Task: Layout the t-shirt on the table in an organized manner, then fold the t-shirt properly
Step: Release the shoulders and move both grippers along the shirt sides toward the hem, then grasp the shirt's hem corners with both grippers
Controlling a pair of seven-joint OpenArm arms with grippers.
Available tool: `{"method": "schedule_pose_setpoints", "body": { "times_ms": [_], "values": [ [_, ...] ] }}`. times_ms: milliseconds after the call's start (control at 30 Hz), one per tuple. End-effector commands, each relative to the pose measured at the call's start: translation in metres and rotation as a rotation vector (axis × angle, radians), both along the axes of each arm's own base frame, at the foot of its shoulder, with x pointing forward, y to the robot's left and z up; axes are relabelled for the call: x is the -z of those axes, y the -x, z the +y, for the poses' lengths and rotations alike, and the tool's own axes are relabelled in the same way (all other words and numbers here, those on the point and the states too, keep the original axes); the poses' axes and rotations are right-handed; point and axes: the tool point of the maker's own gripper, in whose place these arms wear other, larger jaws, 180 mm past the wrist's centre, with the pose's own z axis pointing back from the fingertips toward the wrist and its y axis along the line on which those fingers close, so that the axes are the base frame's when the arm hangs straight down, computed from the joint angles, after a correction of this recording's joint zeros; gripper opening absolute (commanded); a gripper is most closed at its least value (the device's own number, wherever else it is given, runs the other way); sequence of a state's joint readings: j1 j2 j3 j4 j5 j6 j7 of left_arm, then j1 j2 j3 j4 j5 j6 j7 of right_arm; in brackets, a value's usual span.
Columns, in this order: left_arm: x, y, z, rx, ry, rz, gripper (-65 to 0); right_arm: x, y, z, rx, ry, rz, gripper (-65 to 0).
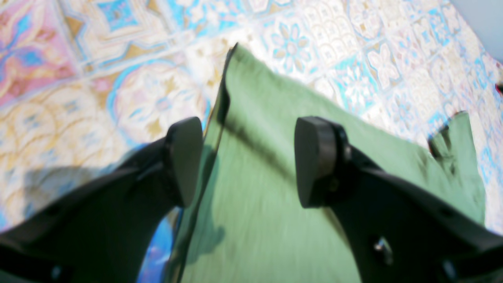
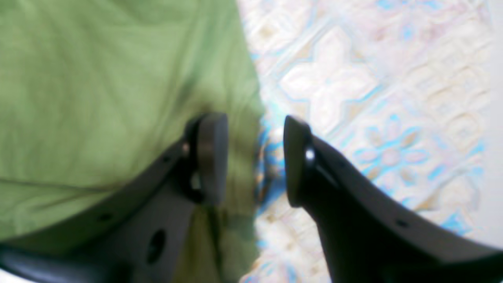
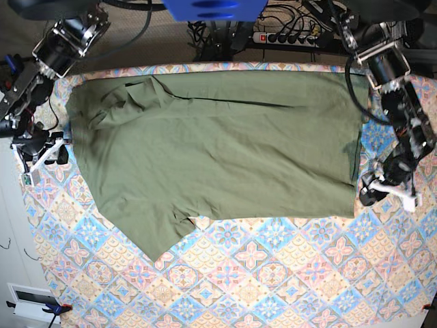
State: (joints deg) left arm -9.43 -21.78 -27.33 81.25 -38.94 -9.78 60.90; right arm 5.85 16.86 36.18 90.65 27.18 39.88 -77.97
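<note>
1. A worktop [image 3: 273,273] covered by a cloth of pink, blue and cream floral tiles is seen from above; a power strip [image 3: 290,37] and cables lie on the floor beyond its far edge.
2. An olive-green t-shirt [image 3: 225,150] is spread on the far half of the worktop, lying sideways, with one sleeve folded over at the far corner on the right tool's side and the other sleeve pointing toward the near edge.
3. The left tool [image 1: 243,161] is seen released, its two black pads standing wide apart with nothing clamped between them.
4. Below the left tool, an edge of the t-shirt [image 1: 267,204] runs close to one pad [image 1: 184,161]; the other pad [image 1: 314,161] is over the green fabric. The pads do not touch the cloth, as they are held well above it.
5. The right tool [image 2: 255,161] is seen parted as well, with a clear gap between its pads and nothing gripped.
6. The opposite edge of the t-shirt [image 2: 98,98] lies under the right tool: one pad [image 2: 212,157] is over the fabric, the other [image 2: 294,161] over the bare patterned cloth [image 2: 373,118].
7. In the base view, each tool is at one end of the garment, the left [image 3: 386,188] at the hem end and the right [image 3: 41,154] at the shoulder end.
</note>
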Motion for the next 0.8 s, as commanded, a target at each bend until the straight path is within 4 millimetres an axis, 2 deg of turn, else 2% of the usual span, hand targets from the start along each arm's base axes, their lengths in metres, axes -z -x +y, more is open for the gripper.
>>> {"method": "schedule_pose_setpoints", "body": {
  "times_ms": [0,167,300,467,533,700,767],
  "values": [
    [-0.019,-0.016,0.003,0.006,-0.028,-0.061,-29.4,-0.013,-0.007,-0.007,-0.004,0.036,-0.034,-42.6],
    [-0.006,-0.047,0.000,0.006,-0.043,-0.020,-28.9,-0.003,-0.012,0.016,-0.045,0.007,-0.020,-42.6],
    [0.009,-0.061,-0.002,-0.009,-0.049,-0.024,-29.0,-0.007,-0.019,0.021,-0.053,0.001,-0.041,-42.6],
    [0.036,-0.069,0.004,-0.058,-0.025,-0.006,-28.8,-0.013,-0.025,0.021,-0.053,0.002,-0.058,-42.6],
    [0.054,-0.065,0.008,-0.079,-0.020,0.031,-28.8,-0.013,-0.025,0.021,-0.053,0.002,-0.058,-42.6],
    [0.062,-0.068,0.012,-0.103,-0.059,0.023,-28.8,-0.013,-0.025,0.021,-0.053,0.002,-0.058,-42.6],
    [0.075,-0.065,0.005,-0.103,-0.040,0.055,-28.8,-0.013,-0.025,0.021,-0.053,0.002,-0.058,-42.6]
  ]
}}
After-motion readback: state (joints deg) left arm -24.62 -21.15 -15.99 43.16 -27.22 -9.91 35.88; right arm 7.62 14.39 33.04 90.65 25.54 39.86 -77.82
